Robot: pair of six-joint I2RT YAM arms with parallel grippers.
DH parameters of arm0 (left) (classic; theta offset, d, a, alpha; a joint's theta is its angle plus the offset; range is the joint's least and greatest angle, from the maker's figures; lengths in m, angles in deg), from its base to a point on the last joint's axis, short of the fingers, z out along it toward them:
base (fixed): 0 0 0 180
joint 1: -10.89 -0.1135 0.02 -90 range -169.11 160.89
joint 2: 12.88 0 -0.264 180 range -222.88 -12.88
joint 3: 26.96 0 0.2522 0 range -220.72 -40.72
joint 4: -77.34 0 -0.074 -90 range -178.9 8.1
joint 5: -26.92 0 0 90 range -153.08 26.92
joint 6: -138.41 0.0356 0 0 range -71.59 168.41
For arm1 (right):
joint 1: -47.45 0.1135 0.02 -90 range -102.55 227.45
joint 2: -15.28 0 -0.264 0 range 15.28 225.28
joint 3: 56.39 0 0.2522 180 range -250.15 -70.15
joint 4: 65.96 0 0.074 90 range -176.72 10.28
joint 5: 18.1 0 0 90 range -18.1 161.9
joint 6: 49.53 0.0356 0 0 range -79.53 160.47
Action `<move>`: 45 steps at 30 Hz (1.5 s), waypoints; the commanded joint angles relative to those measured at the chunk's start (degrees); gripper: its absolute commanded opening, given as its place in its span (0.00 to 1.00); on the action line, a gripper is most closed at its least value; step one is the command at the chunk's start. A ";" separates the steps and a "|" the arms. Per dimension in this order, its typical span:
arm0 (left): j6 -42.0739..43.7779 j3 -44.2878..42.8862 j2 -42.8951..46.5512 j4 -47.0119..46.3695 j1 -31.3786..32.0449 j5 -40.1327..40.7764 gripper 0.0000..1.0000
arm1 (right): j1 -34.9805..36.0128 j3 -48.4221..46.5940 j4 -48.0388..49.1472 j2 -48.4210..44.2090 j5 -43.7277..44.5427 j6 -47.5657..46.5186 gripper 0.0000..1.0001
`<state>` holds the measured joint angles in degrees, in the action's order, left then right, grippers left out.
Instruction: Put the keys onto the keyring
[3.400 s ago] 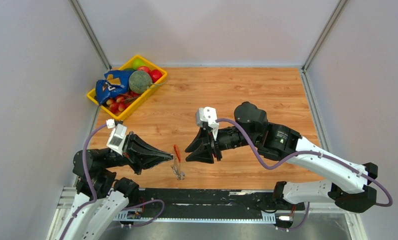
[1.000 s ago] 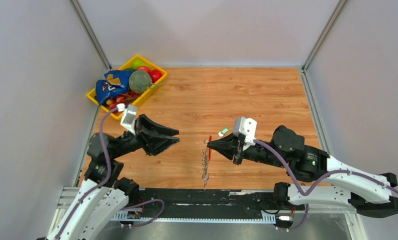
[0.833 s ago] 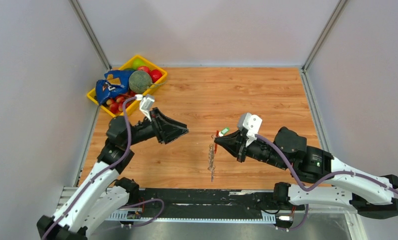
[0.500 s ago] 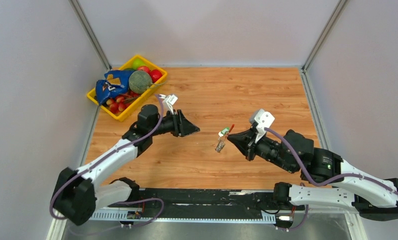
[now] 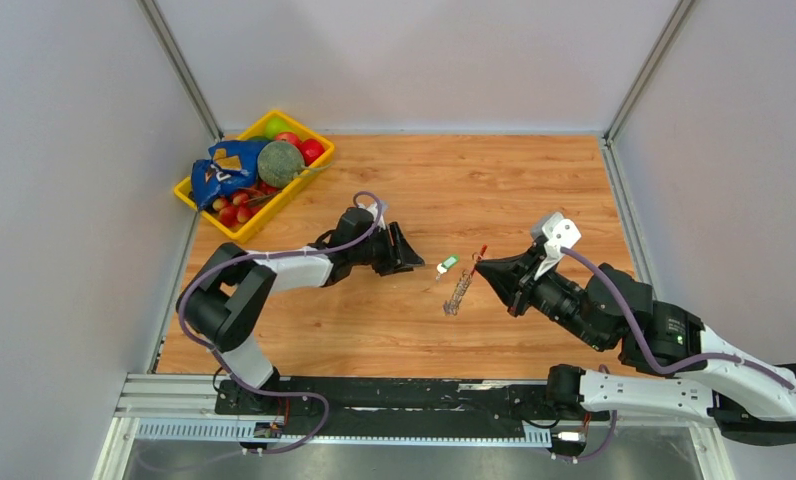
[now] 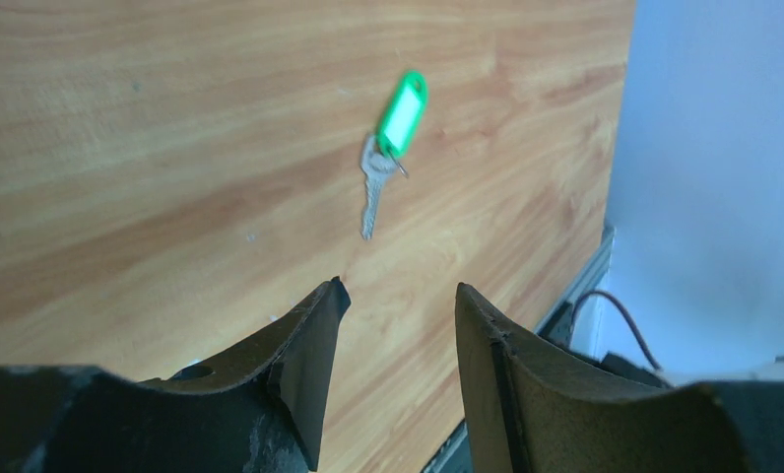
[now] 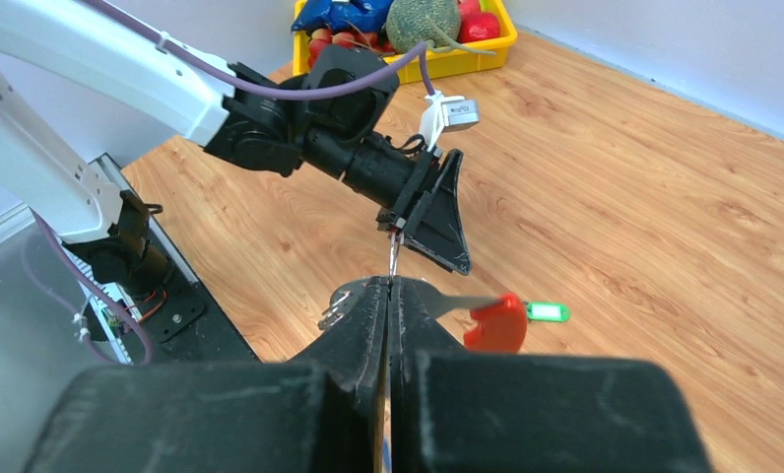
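A small silver key with a green tag (image 5: 448, 264) lies flat on the wooden table; in the left wrist view the green-tagged key (image 6: 400, 115) sits just ahead of my fingers. My left gripper (image 5: 415, 262) (image 6: 400, 294) is low over the table, a short way left of the key, open and holding nothing. My right gripper (image 5: 481, 266) (image 7: 390, 287) is shut on the keyring (image 5: 462, 286), held above the table right of the key. The keyring's red piece (image 7: 496, 323) sticks out to one side of the jaws, and its silvery chain hangs down.
A yellow bin (image 5: 196, 196) holding small red balls, a blue bag and a green melon stands at the back left. The black rail (image 5: 394, 392) runs along the table's near edge. Grey walls close in both sides.
My left arm has reached out to the right, ending close to the green-tagged key with its jaws open. My right gripper has carried the keyring away from the near edge, toward the back right.
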<state>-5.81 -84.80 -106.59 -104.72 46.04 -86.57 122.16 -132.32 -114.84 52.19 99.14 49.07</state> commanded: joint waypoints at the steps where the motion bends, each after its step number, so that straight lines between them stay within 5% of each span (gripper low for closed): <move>1: -6.16 -5.92 -5.63 -0.41 0.82 5.05 0.54 | 0.25 -0.16 0.55 -1.42 3.68 1.18 0.00; 16: -17.88 -16.34 -17.79 2.54 5.53 6.95 0.54 | 0.25 0.65 0.54 -4.34 4.74 1.77 0.00; 45: -19.16 -21.02 -20.57 4.76 7.12 7.26 0.43 | 0.28 2.12 0.55 -7.53 4.68 1.51 0.00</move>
<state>-24.63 -104.05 -128.30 -100.32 52.80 -79.66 122.16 -130.13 -116.37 45.54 102.75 50.49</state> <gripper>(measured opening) 0.434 0.007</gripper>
